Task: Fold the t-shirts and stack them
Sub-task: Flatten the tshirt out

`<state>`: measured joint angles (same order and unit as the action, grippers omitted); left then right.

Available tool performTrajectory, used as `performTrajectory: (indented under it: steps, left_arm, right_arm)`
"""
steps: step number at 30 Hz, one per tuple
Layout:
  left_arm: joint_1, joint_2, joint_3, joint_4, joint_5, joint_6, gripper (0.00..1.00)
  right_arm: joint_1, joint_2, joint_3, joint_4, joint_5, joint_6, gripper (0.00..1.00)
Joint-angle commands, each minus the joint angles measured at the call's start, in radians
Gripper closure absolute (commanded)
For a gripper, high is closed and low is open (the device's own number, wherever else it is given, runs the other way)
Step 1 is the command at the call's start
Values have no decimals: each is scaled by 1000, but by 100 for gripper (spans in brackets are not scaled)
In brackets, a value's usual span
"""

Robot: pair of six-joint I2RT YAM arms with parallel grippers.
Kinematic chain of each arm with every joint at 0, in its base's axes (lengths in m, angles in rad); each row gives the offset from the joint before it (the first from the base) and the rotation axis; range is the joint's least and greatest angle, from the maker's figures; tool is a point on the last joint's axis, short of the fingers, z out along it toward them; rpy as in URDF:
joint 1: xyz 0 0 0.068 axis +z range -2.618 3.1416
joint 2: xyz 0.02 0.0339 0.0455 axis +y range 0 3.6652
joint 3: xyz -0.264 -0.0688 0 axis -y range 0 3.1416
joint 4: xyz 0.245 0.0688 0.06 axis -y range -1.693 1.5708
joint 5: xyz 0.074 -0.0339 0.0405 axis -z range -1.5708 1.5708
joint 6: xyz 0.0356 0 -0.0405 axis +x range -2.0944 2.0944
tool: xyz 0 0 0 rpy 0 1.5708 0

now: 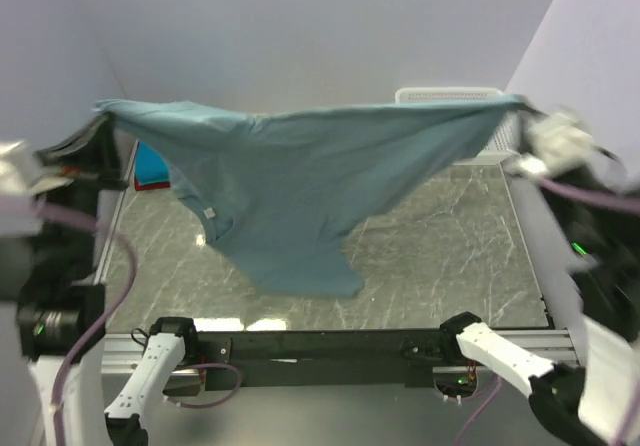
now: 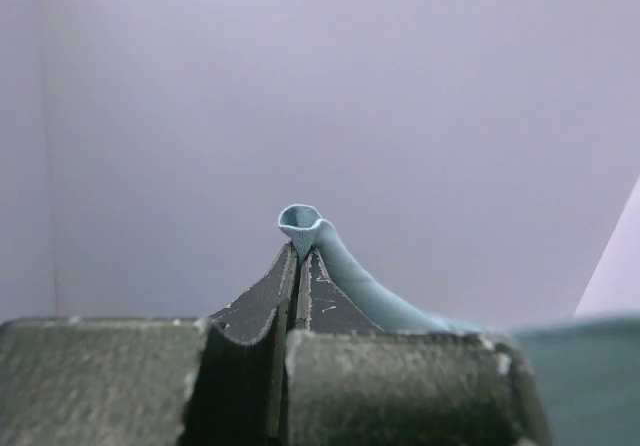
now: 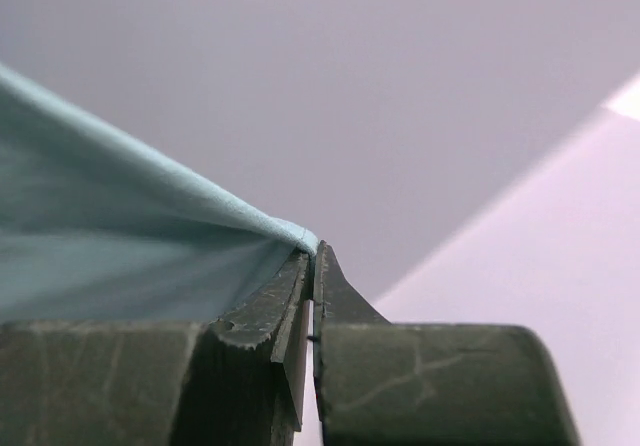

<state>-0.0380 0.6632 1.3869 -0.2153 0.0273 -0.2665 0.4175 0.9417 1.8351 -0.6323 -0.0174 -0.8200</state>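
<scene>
The large dusty grey-blue t-shirt [image 1: 300, 176] hangs stretched in the air above the table, its small white tag [image 1: 209, 213] on the lower left. My left gripper [image 1: 100, 114] is shut on its left corner; in the left wrist view a small fold of cloth [image 2: 303, 222] pokes out of the closed tips [image 2: 302, 251]. My right gripper [image 1: 520, 106] is shut on the right corner; in the right wrist view the cloth [image 3: 120, 246] runs left from the closed tips [image 3: 312, 251]. A folded bright blue tee on a red one [image 1: 150, 166] shows at the far left, mostly hidden.
The table top [image 1: 440, 256] is dark grey marble. A white mesh basket [image 1: 450, 96] stands at the back right, partly behind the shirt. The shirt's lowest part [image 1: 310, 276] hangs near the table's front middle.
</scene>
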Motion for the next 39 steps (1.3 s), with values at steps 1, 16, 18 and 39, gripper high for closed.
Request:
performTrajectory:
  steps: [1, 16, 18, 39]
  left_arm:
    - [-2, -36, 150, 31, -15, 29, 99]
    - [-34, 18, 241, 99, 91, -47, 99]
    - [-34, 26, 131, 129, 98, -46, 99]
    - [35, 1016, -197, 539, 127, -37, 100]
  right_arm:
    - [-84, -73, 97, -23, 49, 38, 100]
    - [-200, -67, 144, 26, 94, 88, 100]
    - [-198, -57, 101, 39, 89, 90, 100]
    - [-261, 773, -420, 476, -55, 160, 100]
